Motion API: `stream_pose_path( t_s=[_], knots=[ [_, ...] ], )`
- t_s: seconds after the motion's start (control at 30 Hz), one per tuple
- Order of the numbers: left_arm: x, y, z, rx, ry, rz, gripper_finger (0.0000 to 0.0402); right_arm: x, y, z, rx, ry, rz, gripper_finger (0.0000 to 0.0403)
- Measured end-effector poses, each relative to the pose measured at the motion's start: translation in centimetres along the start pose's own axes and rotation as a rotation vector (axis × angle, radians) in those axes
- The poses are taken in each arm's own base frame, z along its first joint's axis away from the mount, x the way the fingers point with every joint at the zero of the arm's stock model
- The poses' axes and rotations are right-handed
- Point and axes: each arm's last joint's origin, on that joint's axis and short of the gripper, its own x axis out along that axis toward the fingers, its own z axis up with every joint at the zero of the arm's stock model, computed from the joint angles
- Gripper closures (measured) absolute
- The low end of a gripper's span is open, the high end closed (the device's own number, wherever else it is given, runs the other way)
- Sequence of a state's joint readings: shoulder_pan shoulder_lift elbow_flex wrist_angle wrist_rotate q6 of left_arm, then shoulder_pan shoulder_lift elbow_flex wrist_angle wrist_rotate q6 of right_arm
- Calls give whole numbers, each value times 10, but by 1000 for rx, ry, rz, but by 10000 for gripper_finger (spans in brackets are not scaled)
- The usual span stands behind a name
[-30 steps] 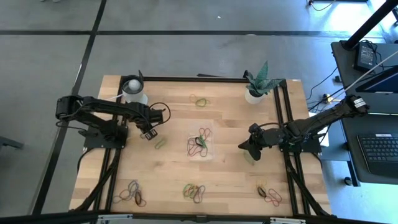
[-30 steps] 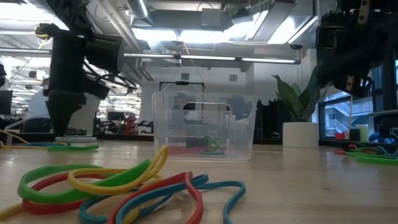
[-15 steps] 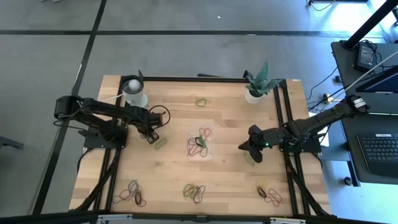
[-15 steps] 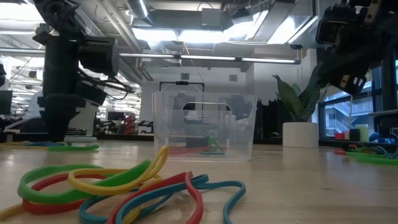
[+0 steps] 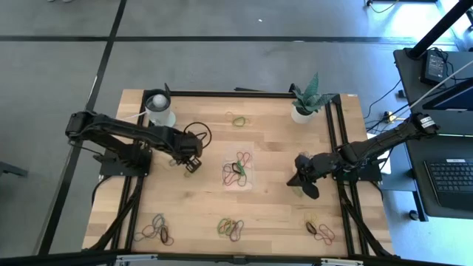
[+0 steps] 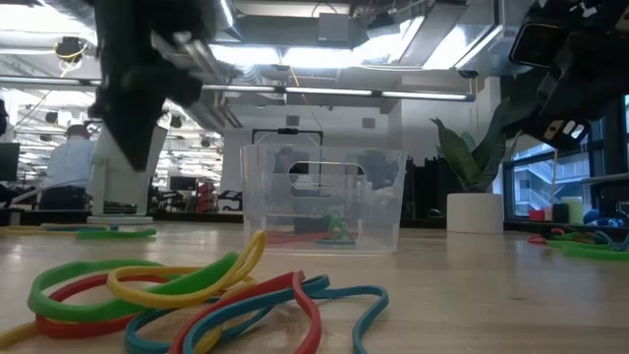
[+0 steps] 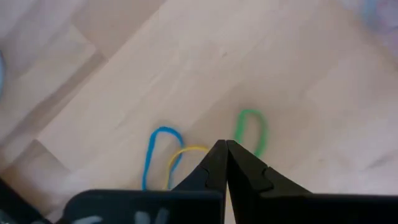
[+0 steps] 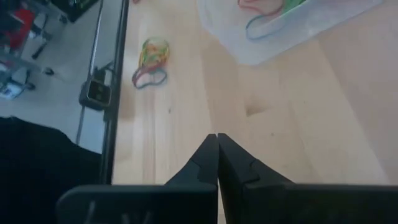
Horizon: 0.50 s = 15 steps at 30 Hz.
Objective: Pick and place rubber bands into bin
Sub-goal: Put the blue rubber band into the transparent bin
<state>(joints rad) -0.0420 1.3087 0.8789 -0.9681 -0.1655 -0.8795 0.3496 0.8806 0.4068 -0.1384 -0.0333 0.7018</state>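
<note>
My left gripper (image 5: pixel 191 164) hangs shut above the table, left of the bin (image 5: pixel 238 170). Blue (image 7: pixel 158 155), yellow (image 7: pixel 185 152) and green (image 7: pixel 250 129) rubber bands lie on the wood under it. The low view shows it (image 6: pixel 126 157) well clear of the green band (image 6: pixel 116 233), with nothing hanging from it. The clear bin (image 6: pixel 322 202) stands mid-table with several rubber bands (image 5: pixel 236 168) lying on its floor. My right gripper (image 5: pixel 309 185) is shut with nothing in it, in the air to the right of the bin (image 8: pixel 292 25).
A white cup (image 5: pixel 159 108) stands at the far left and a potted plant (image 5: pixel 301 109) at the far right. Band piles lie by the near edge (image 5: pixel 157 229) (image 5: pixel 230 227) (image 5: pixel 319 229), one (image 6: pixel 197 290) close in the low view, and one lies at the far side (image 5: pixel 238 120).
My left gripper has shut, risen off the table and swung toward the bin, turning as it went. The bands under it have stayed flat on the wood. My right gripper has rolled about its own axis without leaving its place.
</note>
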Motion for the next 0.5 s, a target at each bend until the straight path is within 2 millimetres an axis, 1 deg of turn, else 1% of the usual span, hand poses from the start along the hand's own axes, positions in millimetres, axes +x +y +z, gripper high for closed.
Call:
stream_pose_path(
  t_s=[0.07,0.17,0.37,0.5],
  knots=[
    [-13,-7,0,4,-34,8,400,0,0,-1,-22,16,3,403],
    [-23,-13,-3,16,-67,8,400,0,0,-1,-29,22,4,403],
    [-21,-17,-5,29,-33,0,399,0,0,-1,-29,18,5,403],
    [-15,-14,-3,24,-9,60,389,0,0,-1,-11,14,6,403]
  ],
)
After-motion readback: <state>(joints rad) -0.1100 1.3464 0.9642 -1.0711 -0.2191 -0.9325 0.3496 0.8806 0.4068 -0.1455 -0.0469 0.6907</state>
